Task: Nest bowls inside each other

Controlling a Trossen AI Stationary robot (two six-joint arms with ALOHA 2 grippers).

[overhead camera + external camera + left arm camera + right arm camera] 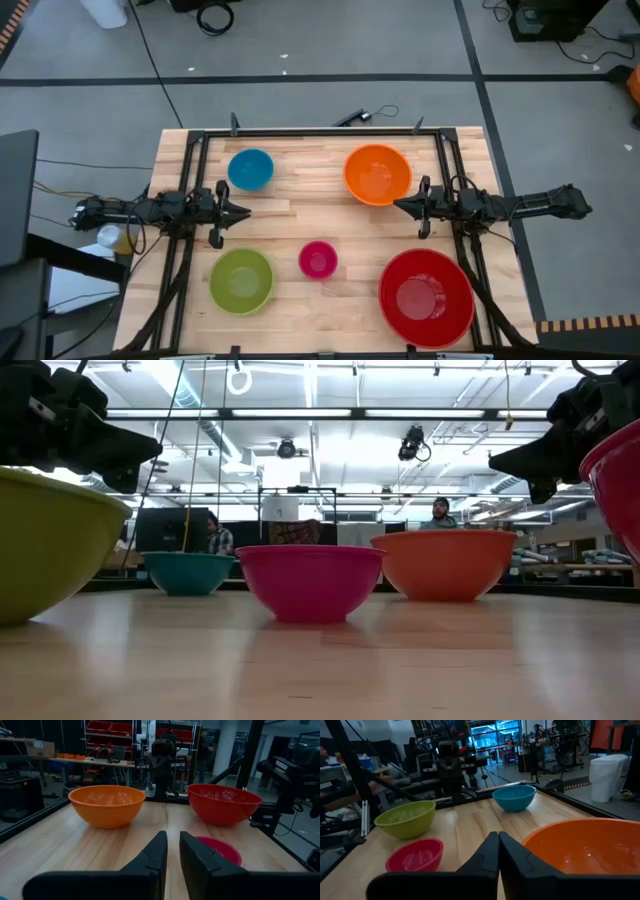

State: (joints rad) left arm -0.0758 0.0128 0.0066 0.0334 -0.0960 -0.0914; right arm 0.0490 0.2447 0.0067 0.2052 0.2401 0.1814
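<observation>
Five bowls stand apart on their bases on the wooden table (300, 215): blue (250, 169) at the far left, orange (377, 174) at the far right, green (241, 281) at the near left, small pink (318, 260) in the near middle, and large red (426, 297) at the near right. My left gripper (245, 211) hovers level between the blue and green bowls, pointing toward the table's right, with a narrow empty gap between its fingers (173, 837). My right gripper (398, 206) hovers beside the orange bowl's near rim, pointing left, shut on nothing (498, 836).
Black frame rails (190, 170) run along the table's left, right and far sides under both arms. Bare wood lies in the middle between the two grippers. People sit in the room behind the table (440, 512).
</observation>
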